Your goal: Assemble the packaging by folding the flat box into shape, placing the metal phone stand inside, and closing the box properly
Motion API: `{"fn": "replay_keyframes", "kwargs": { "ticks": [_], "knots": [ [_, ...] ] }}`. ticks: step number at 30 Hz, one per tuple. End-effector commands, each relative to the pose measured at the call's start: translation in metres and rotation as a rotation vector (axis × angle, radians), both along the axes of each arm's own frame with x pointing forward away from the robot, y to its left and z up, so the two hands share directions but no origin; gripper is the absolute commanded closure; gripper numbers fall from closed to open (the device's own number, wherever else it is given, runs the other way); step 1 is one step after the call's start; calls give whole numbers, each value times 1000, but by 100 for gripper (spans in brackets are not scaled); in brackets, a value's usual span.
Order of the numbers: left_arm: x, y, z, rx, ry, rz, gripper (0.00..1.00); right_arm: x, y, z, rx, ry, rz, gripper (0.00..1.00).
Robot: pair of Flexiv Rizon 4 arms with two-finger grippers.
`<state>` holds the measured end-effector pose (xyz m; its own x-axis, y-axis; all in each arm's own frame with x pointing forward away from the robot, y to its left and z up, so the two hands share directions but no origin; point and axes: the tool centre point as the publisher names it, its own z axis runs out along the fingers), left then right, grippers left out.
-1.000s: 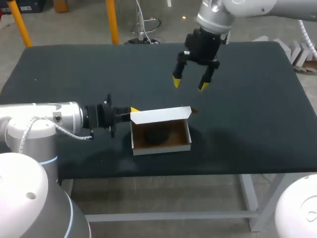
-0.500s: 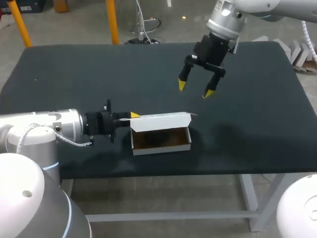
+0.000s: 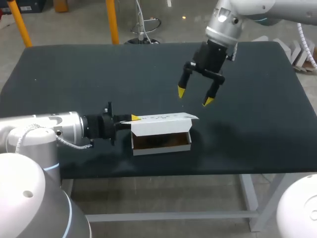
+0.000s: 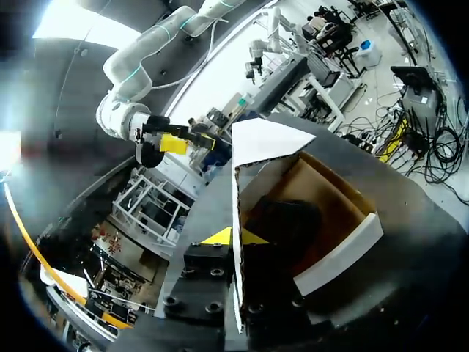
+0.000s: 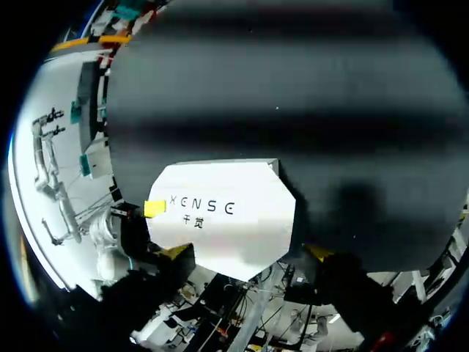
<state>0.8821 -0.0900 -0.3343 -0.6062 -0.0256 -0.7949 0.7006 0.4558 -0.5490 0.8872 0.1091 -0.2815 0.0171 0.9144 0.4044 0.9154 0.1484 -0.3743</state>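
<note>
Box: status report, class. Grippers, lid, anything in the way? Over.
Left gripper shut on lid, nearly level over box. Right gripper open, hovering beyond it. Phone stand inside; nothing blocking.

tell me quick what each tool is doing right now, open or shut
left tool: closed on the lid
right tool: open, holding nothing

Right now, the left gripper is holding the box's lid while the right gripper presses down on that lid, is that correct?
Not quite: the right gripper is not pressing on the lid; the head view shows it open in the air beyond the box, touching nothing. The left gripper does hold the lid.
</note>
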Motion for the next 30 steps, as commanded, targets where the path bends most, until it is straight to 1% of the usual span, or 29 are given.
{"fn": "replay_keyframes", "kwargs": {
  "ticks": [1, 2, 3, 4, 7, 9, 13, 30],
  "knots": [
    [2, 0, -2, 1, -8, -4, 100, 5, -2, -13, 24, 65, 34, 15],
    [2, -1, -3, 3, -12, -5, 100, 3, -1, -16, 21, 69, 34, 23],
    [2, -1, -3, 4, -17, -5, 100, 2, -1, -18, 12, 78, 34, 26],
    [2, -1, -4, 4, -19, -5, 100, 1, 0, -20, 12, 89, 32, 33],
    [3, -2, -5, 7, -27, -2, 100, -2, 1, -24, 11, 110, 43, 44],
    [4, -2, -5, 10, -30, -2, 100, -5, 1, -26, 10, 116, 47, 49],
    [4, -3, -5, 12, -35, -5, 100, -6, 2, -28, 12, 136, 59, 51],
    [5, -3, -10, 15, -42, -7, 100, -19, 6, -40, 15, 156, 100, 53]
  ]
}}
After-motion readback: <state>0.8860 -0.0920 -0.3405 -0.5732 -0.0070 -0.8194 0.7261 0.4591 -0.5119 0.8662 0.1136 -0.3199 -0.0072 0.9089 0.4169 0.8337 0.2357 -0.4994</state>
